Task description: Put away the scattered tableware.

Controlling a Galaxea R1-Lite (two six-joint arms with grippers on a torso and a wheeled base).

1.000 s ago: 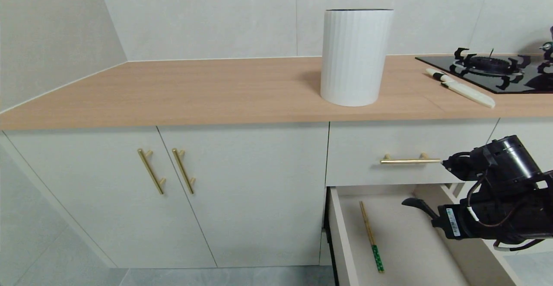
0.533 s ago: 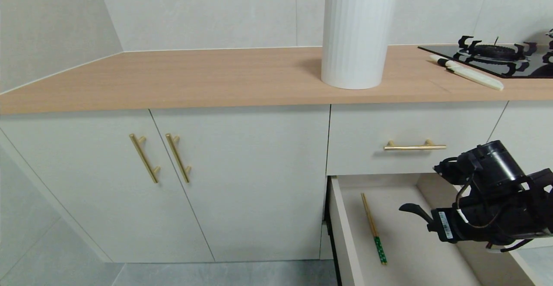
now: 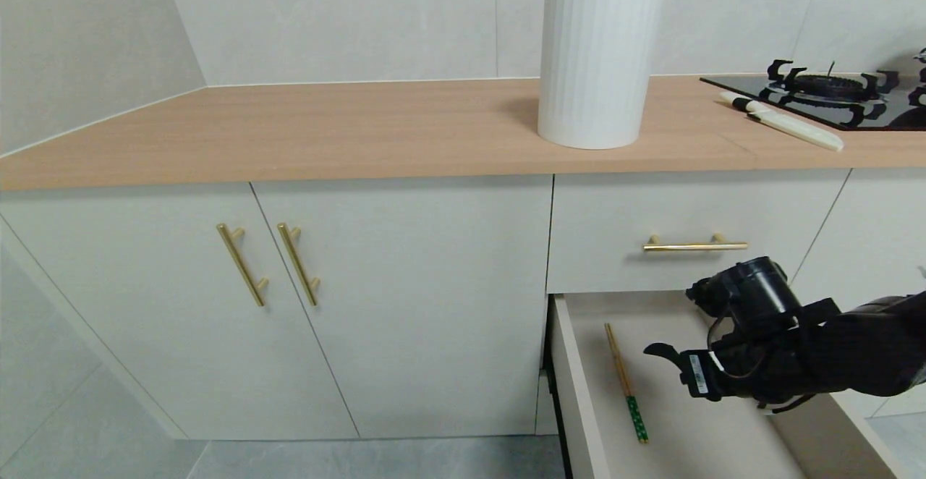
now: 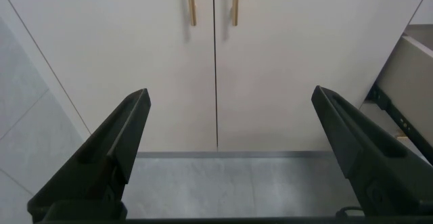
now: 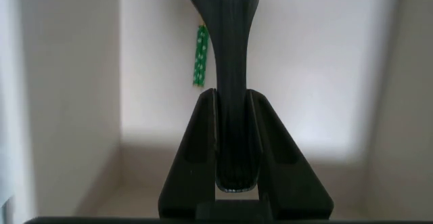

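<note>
Chopsticks (image 3: 623,381): lying flat in the open drawer (image 3: 571,385), close to its left wall, green tips pointing toward the front.
Right gripper (image 3: 660,352): hovering inside the drawer opening just beside the chopsticks, fingers closed and gripping a black spoon-like utensil.
Left gripper (image 4: 230,97): hanging low in front of the 2 cabinet doors (image 4: 216,61), jaws spread wide, carrying nothing.
Knife (image 3: 785,123): resting on the counter (image 3: 362,132) just beside the stove (image 3: 825,95), well apart from both grippers; probably the 1 other item waiting to be put away.
Risk 1: right arm is sitting under the upper drawer's handle (image 3: 694,246), so lifting straight up is likely risking a knock against it.
Risk 2: dragging sideways while leaving could be sweeping the chopsticks askew or jamming them against the wall.
Risk 3: reaching for the knife past the white ribbed container (image 3: 595,59) is risking a bump that tips it.
Risk 4: a thin, flat blade is offering little to grip, so a shallow pinch may be letting it slide off the counter edge.
</note>
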